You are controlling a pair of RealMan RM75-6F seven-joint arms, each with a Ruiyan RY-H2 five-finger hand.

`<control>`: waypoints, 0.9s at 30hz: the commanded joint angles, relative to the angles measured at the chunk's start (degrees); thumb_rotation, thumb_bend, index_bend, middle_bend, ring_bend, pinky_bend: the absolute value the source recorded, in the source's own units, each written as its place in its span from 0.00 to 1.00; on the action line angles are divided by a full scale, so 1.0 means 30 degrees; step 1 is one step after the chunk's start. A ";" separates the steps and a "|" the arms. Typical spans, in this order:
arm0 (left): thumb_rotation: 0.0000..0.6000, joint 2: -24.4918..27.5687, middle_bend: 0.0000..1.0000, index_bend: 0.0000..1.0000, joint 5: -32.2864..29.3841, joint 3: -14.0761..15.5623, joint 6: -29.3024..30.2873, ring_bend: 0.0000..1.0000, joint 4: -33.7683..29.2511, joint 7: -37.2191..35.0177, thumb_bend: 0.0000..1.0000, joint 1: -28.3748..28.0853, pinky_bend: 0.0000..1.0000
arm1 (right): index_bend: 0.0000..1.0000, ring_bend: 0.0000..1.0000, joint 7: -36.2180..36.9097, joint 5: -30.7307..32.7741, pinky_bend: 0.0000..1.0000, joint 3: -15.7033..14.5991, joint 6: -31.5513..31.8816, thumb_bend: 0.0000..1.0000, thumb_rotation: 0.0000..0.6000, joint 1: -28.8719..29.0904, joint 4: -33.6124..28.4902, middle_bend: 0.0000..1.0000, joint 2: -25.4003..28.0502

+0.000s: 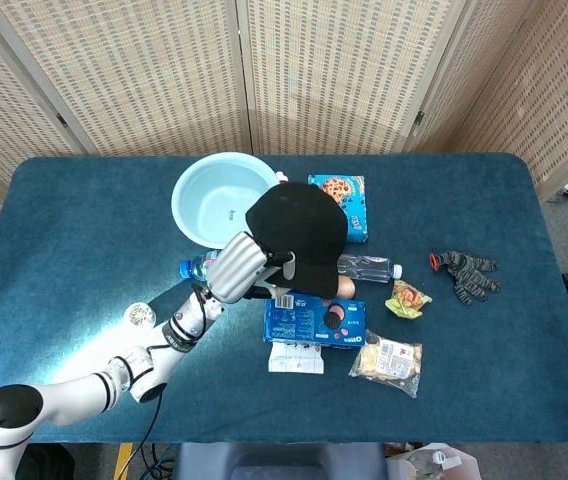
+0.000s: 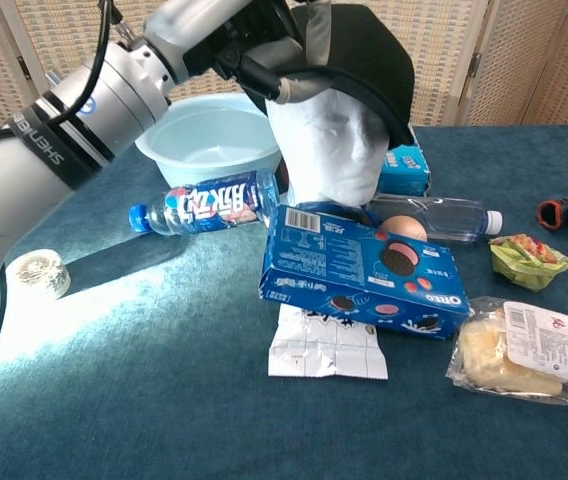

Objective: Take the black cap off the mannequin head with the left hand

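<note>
Blue cloth covers the table [image 1: 74,220], and pale woven screens [image 1: 144,70] stand behind it. Near the middle lie a light-blue basin [image 1: 219,195], a water bottle [image 2: 209,205] on its side, a clear bottle [image 2: 444,215], a blue cookie box [image 2: 364,270] with a white packet [image 2: 326,345] in front of it, a second cookie box [image 1: 342,200], a green snack bag [image 2: 526,255], a wrapped snack [image 2: 529,345], a striped glove [image 1: 469,273] and a small round lid [image 1: 139,315]. The white mannequin head [image 2: 332,140] stands upright behind the blue cookie box. The black cap [image 2: 369,55] sits tilted on the head's top, raised off the brow so that the face shows bare below its brim. The left hand [image 2: 264,45] is at the cap's edge on the side toward the basin, fingers closed around the rim and grasping it, its arm reaching in from the table's near-left. Only a fingertip of the right hand shows, at the head view's right edge.
</note>
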 commanded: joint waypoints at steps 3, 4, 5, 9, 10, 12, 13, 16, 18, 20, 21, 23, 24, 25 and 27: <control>1.00 0.0374 1.00 0.66 -0.1150 -0.0941 -0.0784 1.00 -0.0964 -0.0155 0.29 -0.0095 1.00 | 0.22 0.25 -0.0002 -0.0012 0.31 0.0008 0.0071 0.26 1.00 -0.0045 -0.0053 0.31 0.0049; 1.00 0.0417 1.00 0.66 -0.1279 -0.1062 -0.0872 1.00 -0.1080 -0.0062 0.29 -0.0128 1.00 | 0.22 0.25 0.0001 -0.0033 0.31 0.0002 0.0085 0.26 1.00 -0.0053 -0.0062 0.31 0.0051; 1.00 0.0459 1.00 0.66 -0.1398 -0.1171 -0.0956 1.00 -0.1203 0.0013 0.29 -0.0157 1.00 | 0.22 0.25 0.0002 -0.0042 0.31 0.0001 0.0095 0.26 1.00 -0.0058 -0.0067 0.31 0.0051; 1.00 0.0655 1.00 0.66 -0.1859 -0.1672 -0.1317 1.00 -0.1727 0.0256 0.29 -0.0354 1.00 | 0.22 0.25 -0.0007 -0.0060 0.31 0.0000 0.0117 0.26 1.00 -0.0074 -0.0095 0.31 0.0064; 1.00 0.0683 1.00 0.66 -0.1914 -0.1783 -0.1362 1.00 -0.1774 0.0353 0.29 -0.0423 1.00 | 0.22 0.25 -0.0012 -0.0069 0.31 0.0005 0.0135 0.26 1.00 -0.0079 -0.0102 0.31 0.0068; 1.00 0.0717 1.00 0.66 -0.2030 -0.2006 -0.1459 1.00 -0.1800 0.0574 0.29 -0.0578 1.00 | 0.22 0.25 -0.0022 -0.0090 0.31 0.0007 0.0171 0.26 1.00 -0.0093 -0.0123 0.31 0.0082; 1.00 0.0737 1.00 0.66 -0.2147 -0.2174 -0.1563 1.00 -0.1801 0.0679 0.29 -0.0693 1.00 | 0.22 0.25 -0.0027 -0.0108 0.31 0.0012 0.0202 0.26 1.00 -0.0102 -0.0140 0.31 0.0090; 1.00 0.0730 1.00 0.66 -0.2520 -0.2652 -0.1851 1.00 -0.1598 0.0897 0.29 -0.1025 1.00 | 0.22 0.25 -0.0039 -0.0111 0.31 0.0020 0.0244 0.26 1.00 -0.0125 -0.0173 0.31 0.0101; 1.00 0.0679 1.00 0.66 -0.2704 -0.2934 -0.1941 1.00 -0.1324 0.1028 0.29 -0.1239 1.00 | 0.22 0.25 -0.0045 -0.0115 0.31 0.0020 0.0272 0.26 1.00 -0.0143 -0.0179 0.31 0.0099; 1.00 0.0613 1.00 0.66 -0.2927 -0.3234 -0.2072 1.00 -0.0948 0.1142 0.29 -0.1491 1.00 | 0.22 0.25 -0.0045 -0.0125 0.31 0.0015 0.0298 0.26 1.00 -0.0164 -0.0194 0.31 0.0107; 1.00 0.0565 1.00 0.66 -0.3069 -0.3420 -0.2120 1.00 -0.0727 0.1190 0.29 -0.1633 1.00 | 0.22 0.25 -0.0046 -0.0124 0.31 0.0015 0.0313 0.26 1.00 -0.0177 -0.0202 0.31 0.0113; 1.00 0.0510 1.00 0.66 -0.3252 -0.3673 -0.2165 1.00 -0.0365 0.1285 0.29 -0.1837 1.00 | 0.22 0.25 -0.0044 -0.0130 0.31 0.0020 0.0339 0.26 1.00 -0.0190 -0.0212 0.31 0.0123; 1.00 0.0485 1.00 0.66 -0.3380 -0.3851 -0.2152 1.00 -0.0106 0.1368 0.29 -0.1955 1.00 | 0.22 0.25 -0.0025 -0.0132 0.31 0.0019 0.0357 0.26 1.00 -0.0205 -0.0216 0.31 0.0129; 1.00 0.0468 1.00 0.66 -0.3481 -0.3993 -0.2122 1.00 0.0065 0.1403 0.29 -0.2034 1.00 | 0.22 0.25 -0.0011 -0.0129 0.31 0.0016 0.0368 0.26 1.00 -0.0219 -0.0212 0.31 0.0135; 1.00 0.0469 1.00 0.66 -0.3686 -0.4251 -0.2056 1.00 0.0393 0.1450 0.29 -0.2155 1.00 | 0.22 0.25 0.0001 -0.0130 0.31 0.0014 0.0390 0.26 1.00 -0.0239 -0.0206 0.31 0.0144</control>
